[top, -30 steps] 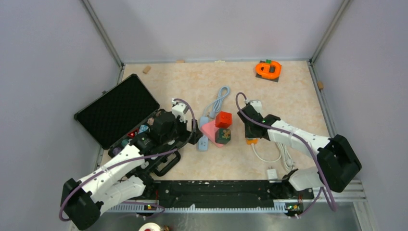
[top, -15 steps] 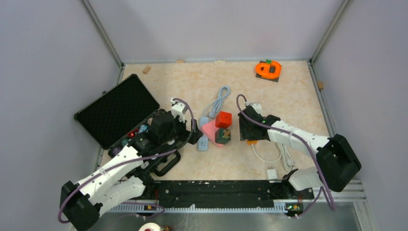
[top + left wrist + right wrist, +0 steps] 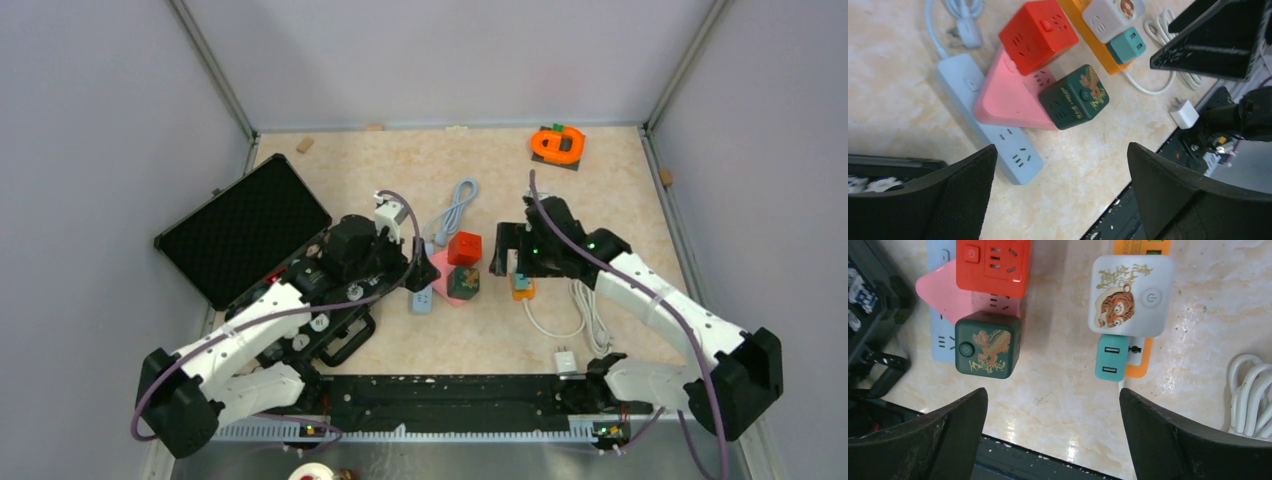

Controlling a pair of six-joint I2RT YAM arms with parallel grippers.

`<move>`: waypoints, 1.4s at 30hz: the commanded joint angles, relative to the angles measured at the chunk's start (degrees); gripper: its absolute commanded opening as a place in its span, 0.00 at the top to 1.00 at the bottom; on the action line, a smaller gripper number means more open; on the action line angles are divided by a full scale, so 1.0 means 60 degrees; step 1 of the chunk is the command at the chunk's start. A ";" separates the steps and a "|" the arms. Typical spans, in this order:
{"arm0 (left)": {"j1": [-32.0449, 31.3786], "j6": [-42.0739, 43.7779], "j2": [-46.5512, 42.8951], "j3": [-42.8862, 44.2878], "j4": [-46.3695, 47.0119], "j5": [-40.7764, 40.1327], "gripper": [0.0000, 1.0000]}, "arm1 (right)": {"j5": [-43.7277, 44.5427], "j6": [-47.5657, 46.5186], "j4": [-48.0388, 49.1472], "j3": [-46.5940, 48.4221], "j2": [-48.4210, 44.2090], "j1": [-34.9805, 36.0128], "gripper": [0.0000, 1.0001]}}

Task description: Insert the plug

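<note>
A teal plug adapter sits in the end of the orange power strip, beside a white tiger-print cube. My right gripper hovers open above the bare table between this strip and the green cube, holding nothing. In the top view the right gripper is just behind the teal adapter. My left gripper is open and empty above the end of the light blue power strip. A loose white plug lies near the front rail.
A red cube and a pink triangular socket block crowd the blue strip. Coiled white cable lies to the right. An open black case is at the left, and an orange object at the back right.
My right gripper has opened, let go of the teal adapter on the orange strip and pulled up and back. The left gripper has shifted right, over the blue strip.
</note>
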 commanded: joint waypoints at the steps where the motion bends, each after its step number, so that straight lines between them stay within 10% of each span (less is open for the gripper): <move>1: -0.0595 -0.0975 0.1056 0.0415 0.1108 0.1240 0.01 | -0.2122 -0.0250 0.0421 -0.0421 -0.0724 -0.1379 0.01; 15: -0.5512 0.3456 0.5668 0.3786 0.0519 0.0994 0.01 | -0.5177 -0.0595 0.1032 -0.2703 -0.2211 -0.6246 0.01; 28: -0.5850 1.0376 0.7922 0.3955 0.2929 0.3062 0.01 | -0.6191 -0.0693 0.1777 -0.2992 -0.2023 -0.8961 0.01; 42: -0.5899 1.7431 1.0435 0.6387 -0.0230 0.4394 0.03 | -0.6282 -0.0870 0.2368 -0.2572 -0.0635 -0.9157 0.01</move>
